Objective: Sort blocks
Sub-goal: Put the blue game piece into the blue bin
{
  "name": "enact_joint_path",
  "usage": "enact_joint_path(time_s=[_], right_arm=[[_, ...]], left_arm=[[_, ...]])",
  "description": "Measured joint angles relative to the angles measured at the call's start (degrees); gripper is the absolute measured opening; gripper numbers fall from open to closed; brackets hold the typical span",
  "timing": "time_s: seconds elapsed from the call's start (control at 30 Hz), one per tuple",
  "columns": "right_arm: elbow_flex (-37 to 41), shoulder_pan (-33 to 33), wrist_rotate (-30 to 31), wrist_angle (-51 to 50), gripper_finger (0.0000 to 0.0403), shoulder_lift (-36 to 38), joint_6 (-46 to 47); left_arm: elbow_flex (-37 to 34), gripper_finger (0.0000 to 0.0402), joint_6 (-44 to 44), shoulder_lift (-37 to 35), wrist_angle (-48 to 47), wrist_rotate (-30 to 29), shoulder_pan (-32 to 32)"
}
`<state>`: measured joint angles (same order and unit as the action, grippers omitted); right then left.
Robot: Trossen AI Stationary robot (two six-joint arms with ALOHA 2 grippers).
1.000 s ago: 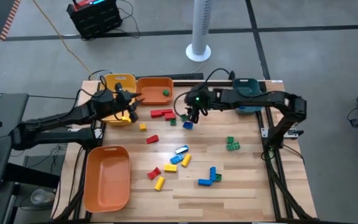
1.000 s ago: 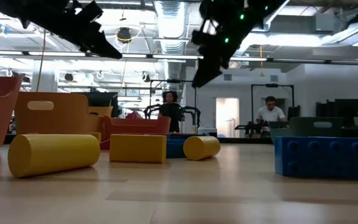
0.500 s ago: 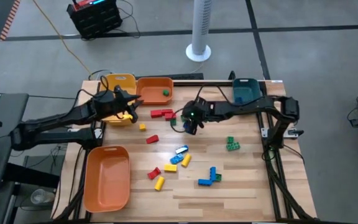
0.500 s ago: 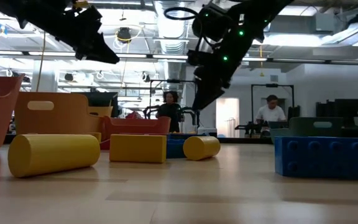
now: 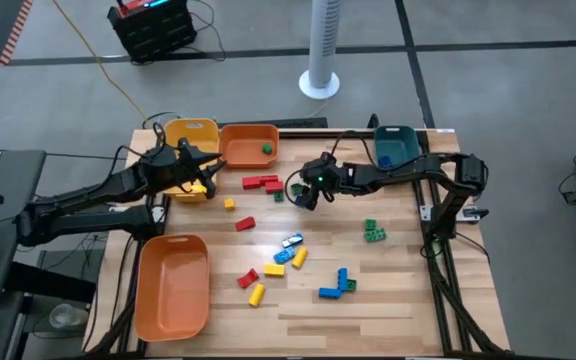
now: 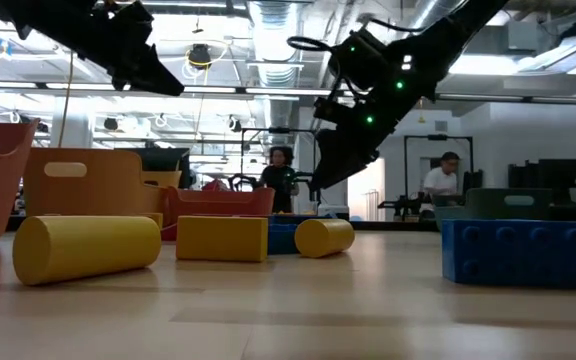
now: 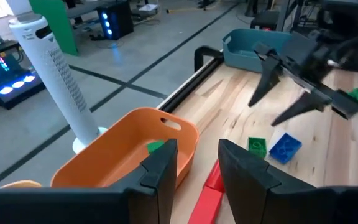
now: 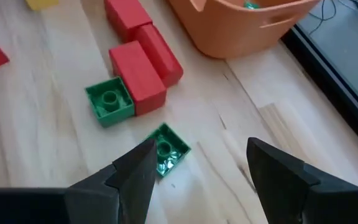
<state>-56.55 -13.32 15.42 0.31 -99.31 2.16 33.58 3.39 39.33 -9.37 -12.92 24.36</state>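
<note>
Small blocks in red, yellow, green and blue lie scattered over the wooden table. My right gripper (image 5: 301, 192) (image 8: 197, 177) is open and hovers just above a tilted green block (image 8: 166, 149), which lies near one fingertip. Beside that are another green block (image 8: 109, 99), a row of red blocks (image 8: 142, 71) and a blue block (image 7: 284, 148). My left gripper (image 5: 200, 172) (image 7: 197, 168) is open and empty. It is raised between the yellow bin (image 5: 190, 135) and the orange bin (image 5: 248, 145), which holds one green block (image 5: 266, 149).
A teal bin (image 5: 395, 147) stands at the far right and a large orange bin (image 5: 173, 285) at the near left. More blocks lie mid-table: red (image 5: 245, 224), yellow (image 5: 288, 258), blue (image 5: 338, 285), green (image 5: 374, 232). People show in the room beyond the table.
My right gripper has come down toward the green and blue blocks, tipping as its arm stretched out lower. The blocks have stayed where they were.
</note>
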Motion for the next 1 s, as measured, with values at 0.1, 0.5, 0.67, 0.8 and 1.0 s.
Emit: enact_joint_path(time_s=[0.1,0.5,0.67,0.8,1.0], right_arm=[[-0.1,0.7,-0.1,0.4,0.0260,0.0,0.0],[2.9,1.3,0.0,-1.7,0.0260,0.0,1.8],[3.1,1.7,-0.1,-0.8,0.0260,0.2,1.4],[3.1,1.7,-0.5,0.0,0.0260,0.3,-0.1],[5.9,1.6,-4.1,4.5,0.0260,0.3,0.1]], left_arm=[[0.0,0.0112,1.3,0.0,-0.4,-1.3,0.0],[0.0,0.0112,-1.1,0.0,-4.4,-1.9,0.0],[0.1,0.0112,-0.8,0.0,-6.5,-1.8,0.0],[0.9,0.0112,-0.3,0.0,-8.0,-1.8,0.0],[2.0,0.0112,-0.7,0.0,-9.7,-1.8,0.0]])
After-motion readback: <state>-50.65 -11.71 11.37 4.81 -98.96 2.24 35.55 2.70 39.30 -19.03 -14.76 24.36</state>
